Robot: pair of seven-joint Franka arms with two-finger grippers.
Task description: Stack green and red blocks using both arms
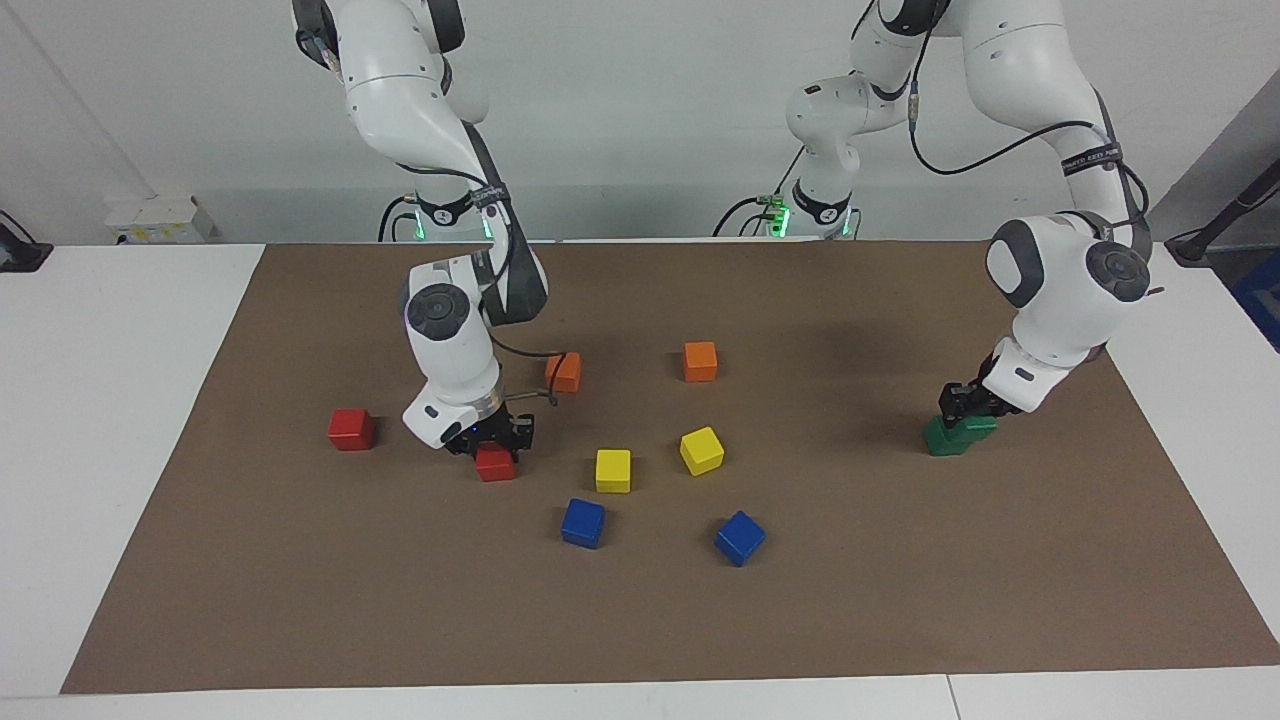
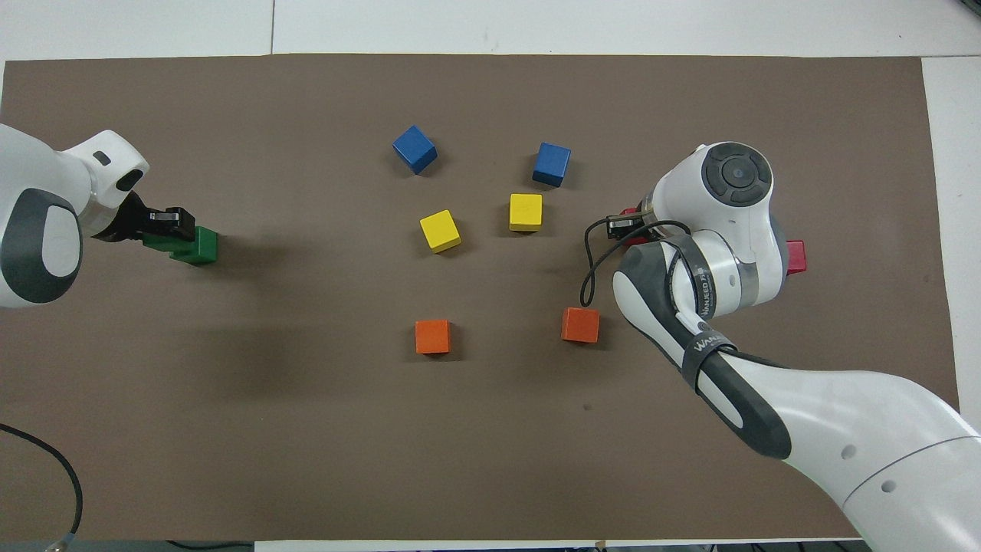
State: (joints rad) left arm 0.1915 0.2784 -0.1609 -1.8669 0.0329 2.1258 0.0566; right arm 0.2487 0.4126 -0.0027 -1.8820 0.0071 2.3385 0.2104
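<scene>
The right claw (image 1: 494, 444) is down on the desk (image 1: 120, 400), clamped on a red block (image 1: 495, 464) that sits on the brown mat (image 1: 640, 620); the second red block (image 1: 351, 429) lies beside it toward the right arm's end, apart from it. The left claw (image 1: 966, 407) is clamped on a tilted green block (image 1: 972, 428) resting on the other green block (image 1: 940, 441) at the left arm's end, well apart from the yellow blocks (image 1: 613, 470) in between
</scene>
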